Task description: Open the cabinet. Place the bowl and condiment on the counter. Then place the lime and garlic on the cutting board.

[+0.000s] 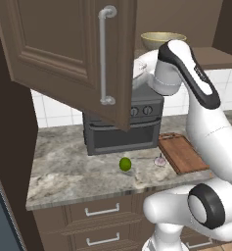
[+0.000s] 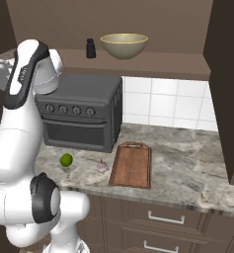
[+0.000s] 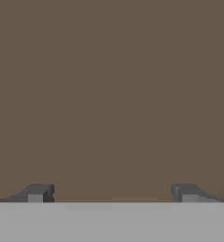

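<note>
Now, operator, your status:
Cabinet (image 1: 63,54): one door partly open, that step isn't done yet.
Bowl (image 2: 124,45): on the cabinet shelf, not yet moved.
Condiment (image 2: 91,48): on the same shelf, just left of the bowl.
Lime (image 2: 66,159): on the counter (image 2: 187,168), not on the board (image 2: 133,165).
Garlic (image 2: 102,167): on the counter beside the board.
Arm: you have it raised and bent high, hand close to a brown cabinet surface.
Gripper (image 3: 111,194): jaws spread wide, holding nothing.
</note>
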